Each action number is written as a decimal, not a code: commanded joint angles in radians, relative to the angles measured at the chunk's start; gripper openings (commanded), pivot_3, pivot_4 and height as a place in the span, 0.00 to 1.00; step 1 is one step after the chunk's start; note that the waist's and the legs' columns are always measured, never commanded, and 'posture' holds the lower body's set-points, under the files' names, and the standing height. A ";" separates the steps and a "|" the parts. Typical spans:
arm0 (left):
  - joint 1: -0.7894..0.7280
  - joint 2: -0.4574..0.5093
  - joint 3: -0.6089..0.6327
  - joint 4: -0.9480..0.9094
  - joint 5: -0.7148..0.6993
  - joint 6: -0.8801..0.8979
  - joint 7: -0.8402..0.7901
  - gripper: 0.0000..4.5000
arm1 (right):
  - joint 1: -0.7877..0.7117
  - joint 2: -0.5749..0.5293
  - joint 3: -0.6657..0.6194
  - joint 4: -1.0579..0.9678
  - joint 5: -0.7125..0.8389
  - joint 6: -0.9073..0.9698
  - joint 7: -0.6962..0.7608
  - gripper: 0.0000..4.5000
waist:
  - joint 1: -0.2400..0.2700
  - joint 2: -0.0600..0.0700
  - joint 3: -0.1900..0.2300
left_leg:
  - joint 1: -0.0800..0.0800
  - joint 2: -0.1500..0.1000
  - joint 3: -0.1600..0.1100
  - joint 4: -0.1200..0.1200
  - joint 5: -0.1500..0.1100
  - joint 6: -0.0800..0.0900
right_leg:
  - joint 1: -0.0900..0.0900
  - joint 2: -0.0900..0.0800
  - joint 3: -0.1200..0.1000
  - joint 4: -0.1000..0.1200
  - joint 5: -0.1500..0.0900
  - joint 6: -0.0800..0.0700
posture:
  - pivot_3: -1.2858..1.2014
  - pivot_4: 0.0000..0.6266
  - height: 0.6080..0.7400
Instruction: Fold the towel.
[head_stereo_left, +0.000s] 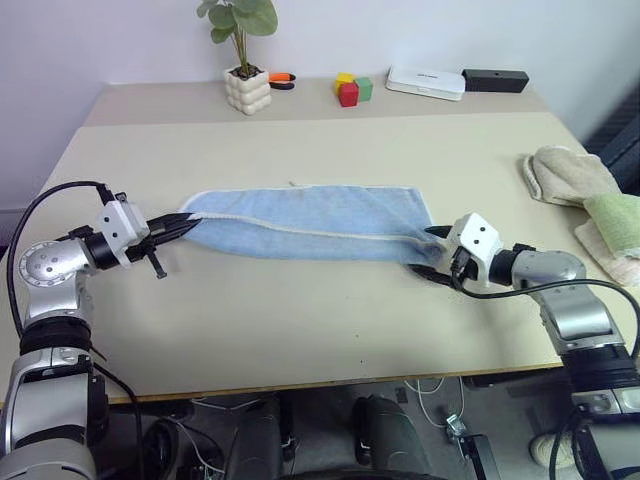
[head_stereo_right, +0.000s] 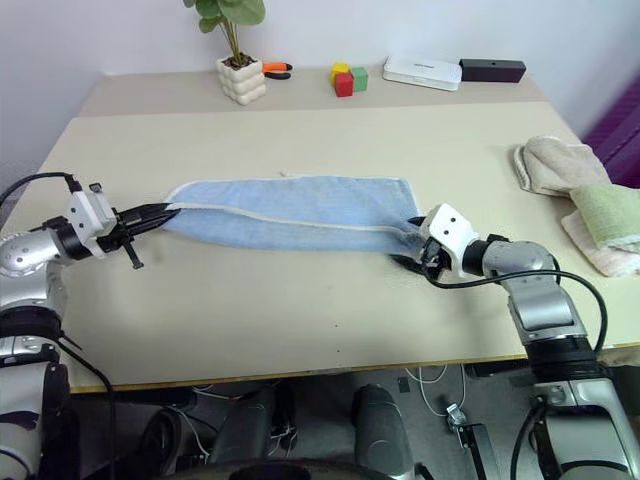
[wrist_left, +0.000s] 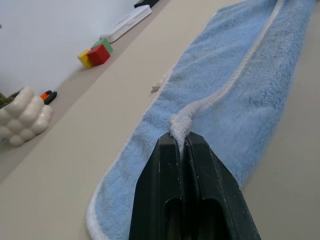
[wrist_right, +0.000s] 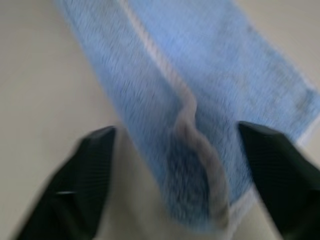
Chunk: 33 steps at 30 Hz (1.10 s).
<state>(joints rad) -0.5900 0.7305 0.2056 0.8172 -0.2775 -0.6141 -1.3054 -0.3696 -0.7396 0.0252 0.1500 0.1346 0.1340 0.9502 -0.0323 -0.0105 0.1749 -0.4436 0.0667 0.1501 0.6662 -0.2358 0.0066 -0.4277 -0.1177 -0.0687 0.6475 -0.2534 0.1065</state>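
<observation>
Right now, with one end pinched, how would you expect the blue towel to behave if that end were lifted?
Probably floppy: the towel lies flat, folded lengthwise, and bunches where the left gripper pinches its hem. It would likely sag and drag, since the right gripper stands open around the other end. The terry pile suggests it grips rather than slips.

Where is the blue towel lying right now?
The towel lies folded lengthwise mid-table, stretched between the left gripper and the right gripper.
</observation>
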 joint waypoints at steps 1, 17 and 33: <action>0.009 0.011 0.010 -0.069 -0.030 0.012 0.004 0.00 | -0.038 -0.030 -0.013 -0.047 -0.006 -0.011 0.013 0.99 | -0.001 0.000 0.000 | 0.000 0.000 0.000 0.000 0.000 0.000 | 0.000 0.000 0.000 0.000 0.000 0.000 | 0.52 0.24 0.96; 0.070 0.013 0.008 -0.178 -0.043 0.071 0.007 0.00 | -0.087 -0.056 0.031 0.045 0.005 0.044 0.180 0.01 | 0.014 0.000 0.000 | 0.000 0.000 0.000 0.000 0.000 0.000 | 0.000 0.000 0.000 0.000 0.000 0.000 | 0.52 0.24 0.96; 0.130 0.101 -0.006 -0.177 -0.032 0.111 -0.106 0.00 | -0.029 -0.213 -0.004 -0.010 0.050 0.013 0.356 0.01 | 0.019 0.000 0.000 | 0.000 0.000 0.000 0.001 0.000 0.000 | 0.000 0.000 0.000 0.000 0.000 0.000 | 0.52 0.24 0.96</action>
<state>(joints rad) -0.4617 0.8073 0.1999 0.6450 -0.3128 -0.4802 -1.3987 -0.3995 -0.9265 0.0555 0.1723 0.1673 0.1631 1.2971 -0.0138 -0.0105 0.1748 -0.4433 0.0669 0.1498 0.6668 -0.2361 0.0068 -0.4279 -0.1179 -0.0690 0.6478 -0.2532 0.1061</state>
